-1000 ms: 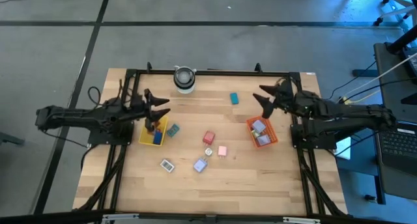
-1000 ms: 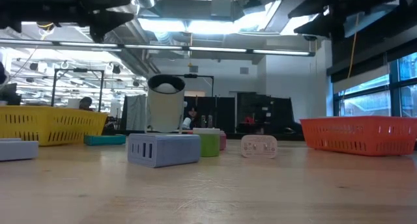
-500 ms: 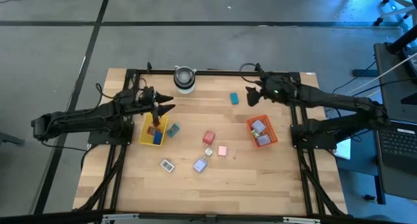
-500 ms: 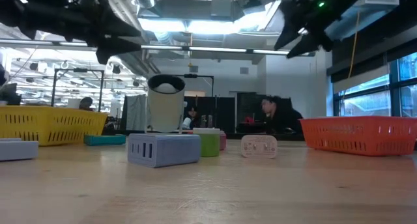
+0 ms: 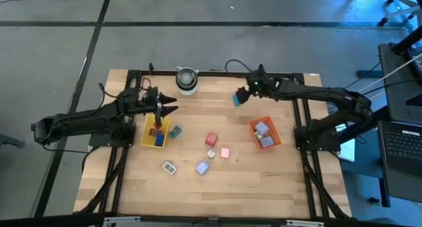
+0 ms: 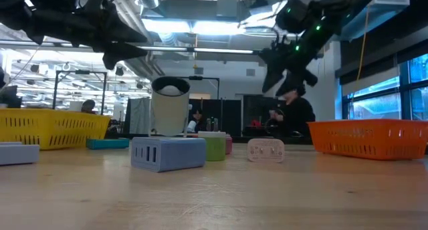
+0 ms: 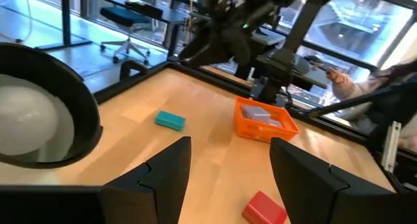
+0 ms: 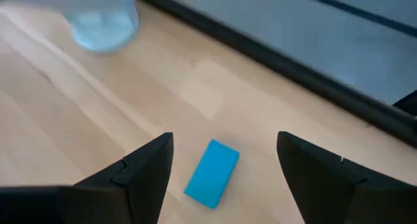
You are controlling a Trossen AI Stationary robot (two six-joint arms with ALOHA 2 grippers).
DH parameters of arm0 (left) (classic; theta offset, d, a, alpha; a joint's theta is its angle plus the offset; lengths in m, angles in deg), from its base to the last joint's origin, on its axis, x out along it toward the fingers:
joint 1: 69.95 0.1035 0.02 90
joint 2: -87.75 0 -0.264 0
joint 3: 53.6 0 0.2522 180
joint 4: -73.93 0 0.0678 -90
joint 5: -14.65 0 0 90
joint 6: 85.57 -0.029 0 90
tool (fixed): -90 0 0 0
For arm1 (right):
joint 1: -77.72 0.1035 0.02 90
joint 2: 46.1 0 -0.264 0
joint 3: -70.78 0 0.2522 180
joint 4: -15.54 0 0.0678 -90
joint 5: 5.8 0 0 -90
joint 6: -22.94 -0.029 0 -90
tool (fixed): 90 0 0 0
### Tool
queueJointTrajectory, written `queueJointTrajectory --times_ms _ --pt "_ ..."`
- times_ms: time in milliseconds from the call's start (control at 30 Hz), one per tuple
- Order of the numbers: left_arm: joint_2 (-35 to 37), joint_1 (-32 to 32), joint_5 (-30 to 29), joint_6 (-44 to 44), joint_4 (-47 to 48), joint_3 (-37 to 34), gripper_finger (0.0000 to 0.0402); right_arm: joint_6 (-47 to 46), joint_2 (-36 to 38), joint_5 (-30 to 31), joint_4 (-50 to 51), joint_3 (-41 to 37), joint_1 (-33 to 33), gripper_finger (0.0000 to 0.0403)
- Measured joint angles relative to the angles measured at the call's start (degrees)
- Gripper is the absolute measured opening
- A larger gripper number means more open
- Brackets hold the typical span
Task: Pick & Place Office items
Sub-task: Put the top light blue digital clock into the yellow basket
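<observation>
**Two arms raised, fingers spread, nothing held**

Two dark arms reach inward over the wooden worktop. The right gripper hangs over the far middle of the worktop, arm stretched in from the right; its fingers stand spread and empty, with the teal block lying flat on the wood between them in the right wrist view. The left gripper hovers above the far edge of the yellow tray, fingers spread, holding nothing.

Surface: light wood planks inside a black frame. The yellow tray holds red and blue pieces. A second teal piece lies just beside that tray. The orange tray at right holds lavender pieces. Mid-worktop: a red block, a pink block, a lavender block, a white piece. A round grey-white cylinder stands at the far edge.

Room: grey floor, ceiling lights, windows at right. A person sits behind the worktop in the low view.

Hard to make out: a small pale piece beside the pink block. The low view cuts off the arms' upper parts.
</observation>
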Motion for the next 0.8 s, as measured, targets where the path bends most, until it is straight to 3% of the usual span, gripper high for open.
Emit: queueJointTrajectory --times_ms 300,500,800 --pt "0.0 0.1 1.7 -0.3 0.1 0.0 0.0204 -2.0 -8.7 -1.8 -0.3 0.0 -1.0 0.0311" --pt "0.0 0.1 4.8 -1.0 0.1 0.0 0.0204 -5.6 -13.0 -1.9 -2.2 0.0 -0.9 0.0311" --pt "0.0 0.1 4.5 -0.2 0.1 0.0 0.0204 -11.1 -17.0 -3.0 -5.0 0.0 -0.2 0.0311"
